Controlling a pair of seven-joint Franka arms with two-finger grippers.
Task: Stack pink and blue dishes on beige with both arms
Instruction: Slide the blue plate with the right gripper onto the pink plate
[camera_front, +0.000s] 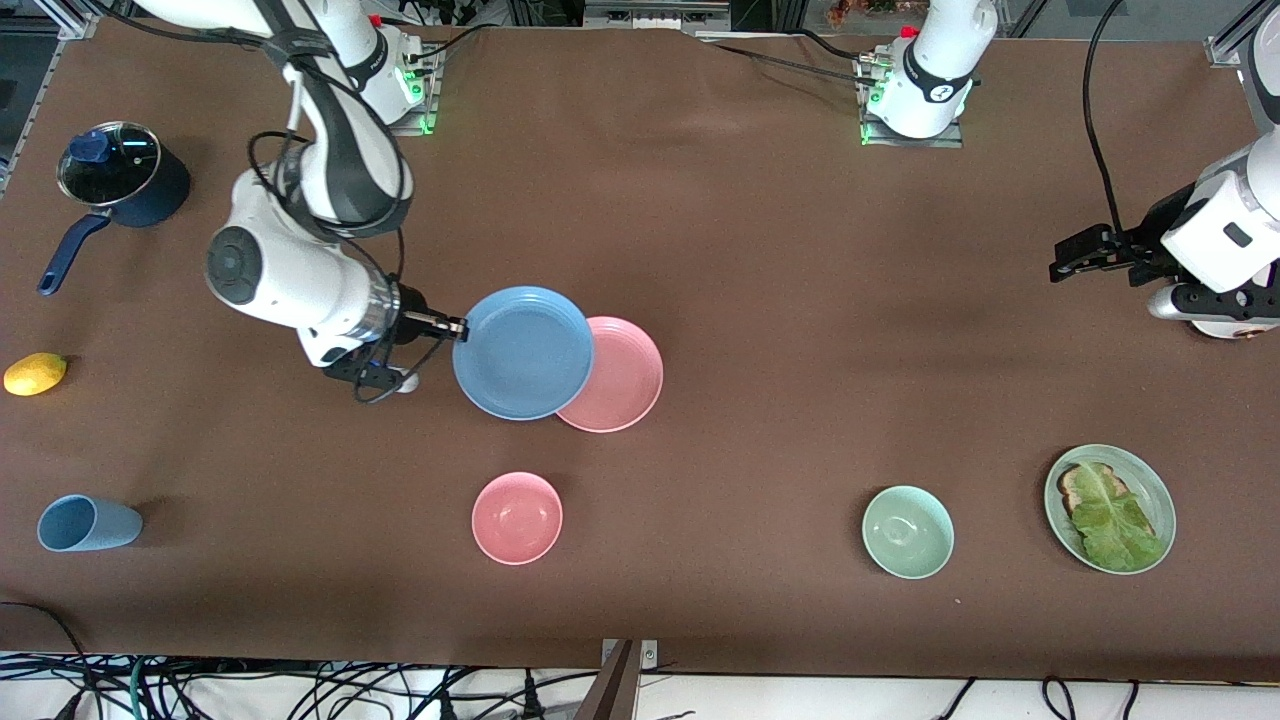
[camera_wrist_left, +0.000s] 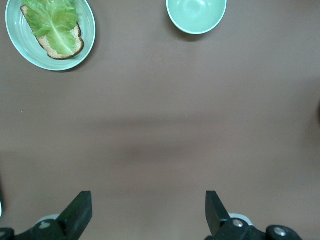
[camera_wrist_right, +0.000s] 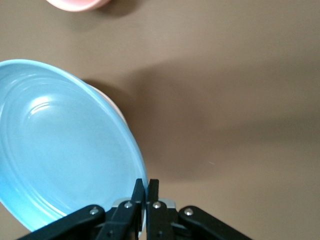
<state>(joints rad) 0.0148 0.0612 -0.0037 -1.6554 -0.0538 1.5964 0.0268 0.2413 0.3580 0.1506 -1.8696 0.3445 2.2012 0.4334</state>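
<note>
Right gripper (camera_front: 455, 327): centre-left of the front view, clamped on the rim of the blue plate (camera_front: 523, 352); right wrist view gives the closer look, fingers (camera_wrist_right: 137, 196) pinched together on the plate's edge.
Blue plate: held tilted, partly over the pink plate (camera_front: 622, 376); fills the lower left of the right wrist view (camera_wrist_right: 60, 150).
Pink plate: flat on the surface (camera_front: 760, 250), mid-frame in the front view; barely a pale sliver under the blue rim in the right wrist view.
Beige plate: cannot tell where; not made out in any view.
Left gripper (camera_front: 1075, 257): right edge of the front view, over bare surface, arm waiting; fingers (camera_wrist_left: 77, 212) set wide apart, plain only in the left wrist view.
Pink bowl (camera_front: 517, 517): lower centre of the front view; only an edge shows at the top of the right wrist view (camera_wrist_right: 77, 4).
Green bowl (camera_front: 907, 532): lower right of the front view; also in the left wrist view (camera_wrist_left: 196, 15).
Green plate with toast and lettuce (camera_front: 1153, 487): lower right; also in the left wrist view (camera_wrist_left: 89, 25).
Front view only: pot (camera_front: 122, 175), lemon (camera_front: 35, 373), blue cup (camera_front: 88, 523), all along the frame's left edge.
</note>
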